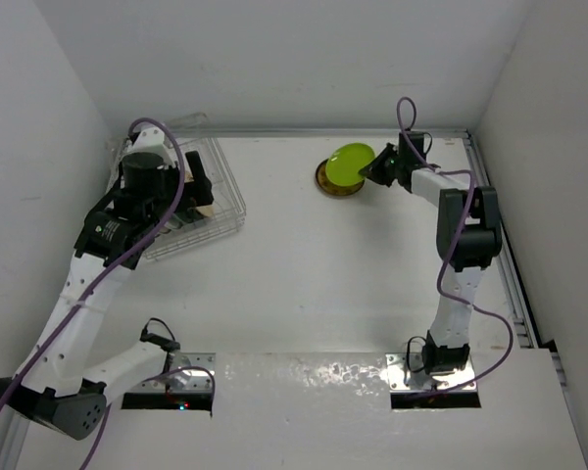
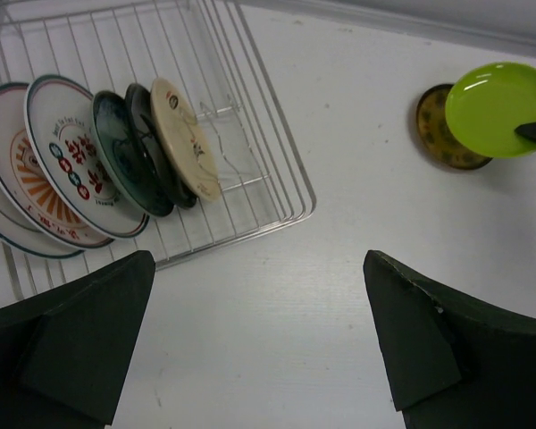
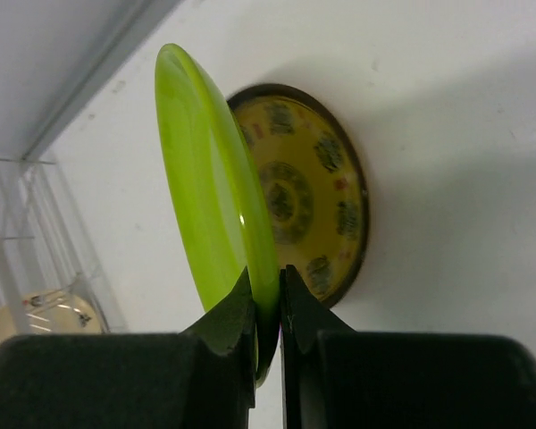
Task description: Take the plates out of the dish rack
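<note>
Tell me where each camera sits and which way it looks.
Top: high behind the arms, looking down on the table; both arms show whole.
Left wrist: at the left hand, facing the rack of plates; its open fingers frame the bottom.
Right wrist: at the right hand, facing the yellow plate; its fingers pinch the green plate.
Shared: the green plate shows in all three.

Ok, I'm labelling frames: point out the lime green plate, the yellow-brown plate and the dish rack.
lime green plate (image 3: 210, 179), right wrist view, its green surface
yellow-brown plate (image 3: 304, 197), right wrist view, patterned centre
dish rack (image 2: 125, 45), left wrist view, bare floor wires
</note>
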Tool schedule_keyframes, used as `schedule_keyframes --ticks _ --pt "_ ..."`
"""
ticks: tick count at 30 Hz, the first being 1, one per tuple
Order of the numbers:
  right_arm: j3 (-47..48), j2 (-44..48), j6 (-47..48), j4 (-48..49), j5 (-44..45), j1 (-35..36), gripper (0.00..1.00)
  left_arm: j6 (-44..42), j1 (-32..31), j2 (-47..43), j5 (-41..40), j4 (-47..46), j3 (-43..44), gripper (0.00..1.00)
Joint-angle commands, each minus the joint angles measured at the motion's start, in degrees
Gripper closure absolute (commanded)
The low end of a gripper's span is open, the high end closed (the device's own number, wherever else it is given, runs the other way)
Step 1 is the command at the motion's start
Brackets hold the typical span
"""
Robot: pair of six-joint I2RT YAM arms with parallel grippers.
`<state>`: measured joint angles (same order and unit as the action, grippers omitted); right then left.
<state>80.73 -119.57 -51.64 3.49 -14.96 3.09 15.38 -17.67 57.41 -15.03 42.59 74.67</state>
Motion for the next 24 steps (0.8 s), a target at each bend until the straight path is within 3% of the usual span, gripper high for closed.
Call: schedule_keyframes --ticks 1,6,7,10,11,12,19,24 --pt "3.6 -0.9 2.2 -3.3 -0.7 0.2 0.91 -1.3 0.1 -0.5 -0.7 -0.5 -2.2 0.0" --pt "4.1 -2.2 4.4 -5.9 -0.5 1.1 0.85 -0.8 0.1 0.2 0.3 -1.5 -3.0 0.0" --pt "4.5 -2.2 5.4 -7.2 -0.5 1.6 0.77 -0.7 0.1 0.3 0.5 -1.8 -3.0 0.0" --pt "7.9 -2.3 10.1 -14.2 1.4 2.8 0.29 -0.3 0.2 0.6 0.7 -2.1 -3.4 0.0" --pt "9.3 -2.4 11.5 -16.3 2.7 4.1 0.08 -0.1 0.1 0.7 0.8 -2.3 -3.5 0.0" --pt "11.7 -2.8 13.8 -20.1 5.3 4.7 0.01 0.2 0.1 0.8 0.9 -2.4 -3.7 0.0" --pt "19.6 -6.6 17.0 -29.1 8.8 7.7 0.01 1.2 0.1 1.7 0.4 -3.6 -4.4 0.0" --pt "14.9 -2.1 18.5 -29.1 14.0 9.5 0.01 4.2 0.1 4.9 -4.1 -6.2 -6.2 0.0"
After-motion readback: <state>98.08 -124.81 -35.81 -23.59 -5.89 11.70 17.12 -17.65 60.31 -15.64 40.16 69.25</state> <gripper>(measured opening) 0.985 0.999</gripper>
